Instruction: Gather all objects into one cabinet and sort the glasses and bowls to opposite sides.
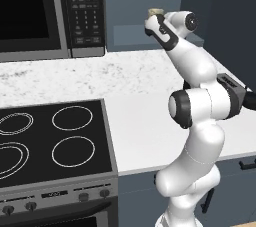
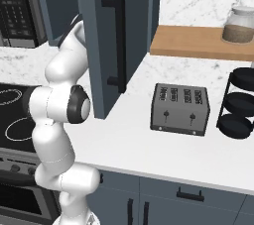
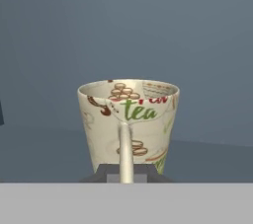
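Standing upright in the hand view, a cream-beige mug (image 3: pixel 128 124) printed with "tea" and small brown motifs, handle turned toward the camera, seen against the slate-blue interior of the cabinet (image 3: pixel 148 30). Raised well above the surface (image 1: pixel 145 121) in the left base view, same mug (image 1: pixel 154 12) at the tip of the arm, just beside the gripper (image 1: pixel 152 21), in front of the cabinet recess right of the microwave (image 1: pixel 50 11). Held by its handle between the dark fingertips (image 3: pixel 106 172); gripper clenched on the mug, as far as could be told from the little that showed of the fingers.

Catalogued around it, outward: white speckled surface running from the microwave to the corner; black glass cooktop (image 1: pixel 50 141) with four ring burners at lower left, knobs along its front edge. In the right base view, slate-blue cabinet door (image 2: pixel 111 35) with a long vertical black bar handle (image 2: pixel 119 40), standing open beside the arm. Further right on the surface, a steel four-slot toaster (image 2: pixel 180 109), a black three-tier rack (image 2: pixel 239 104) and a wooden shelf (image 2: pixel 198 43) bearing a lidded glass jar (image 2: pixel 240 25).
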You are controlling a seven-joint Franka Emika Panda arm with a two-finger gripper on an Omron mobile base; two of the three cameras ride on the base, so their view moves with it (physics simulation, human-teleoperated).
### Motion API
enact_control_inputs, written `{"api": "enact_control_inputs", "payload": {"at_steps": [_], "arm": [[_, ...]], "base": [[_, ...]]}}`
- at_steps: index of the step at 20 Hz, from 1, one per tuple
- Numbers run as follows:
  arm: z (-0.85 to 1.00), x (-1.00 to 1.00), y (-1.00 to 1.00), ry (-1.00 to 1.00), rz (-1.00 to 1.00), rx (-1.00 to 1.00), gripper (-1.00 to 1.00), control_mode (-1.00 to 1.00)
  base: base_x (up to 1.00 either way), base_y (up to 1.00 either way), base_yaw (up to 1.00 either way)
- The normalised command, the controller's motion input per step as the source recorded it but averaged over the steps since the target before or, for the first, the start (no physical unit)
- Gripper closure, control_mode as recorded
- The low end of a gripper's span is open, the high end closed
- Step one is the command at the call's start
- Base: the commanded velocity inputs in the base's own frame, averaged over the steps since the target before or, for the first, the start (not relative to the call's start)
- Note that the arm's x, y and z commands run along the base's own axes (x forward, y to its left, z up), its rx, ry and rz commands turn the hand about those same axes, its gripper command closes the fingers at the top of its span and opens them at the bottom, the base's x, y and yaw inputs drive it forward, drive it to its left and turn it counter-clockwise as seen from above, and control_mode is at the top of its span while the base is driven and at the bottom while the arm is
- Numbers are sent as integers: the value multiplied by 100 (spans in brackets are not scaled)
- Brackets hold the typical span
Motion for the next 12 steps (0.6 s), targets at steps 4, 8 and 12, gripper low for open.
{"api": "enact_control_inputs", "payload": {"at_steps": [4,8,12], "arm": [[0,0,0,0,0,0,100,-100],[0,0,0,0,0,0,100,-100],[0,0,0,0,0,0,100,-100]], "base": [[0,0,0],[0,0,0],[0,0,0]]}}
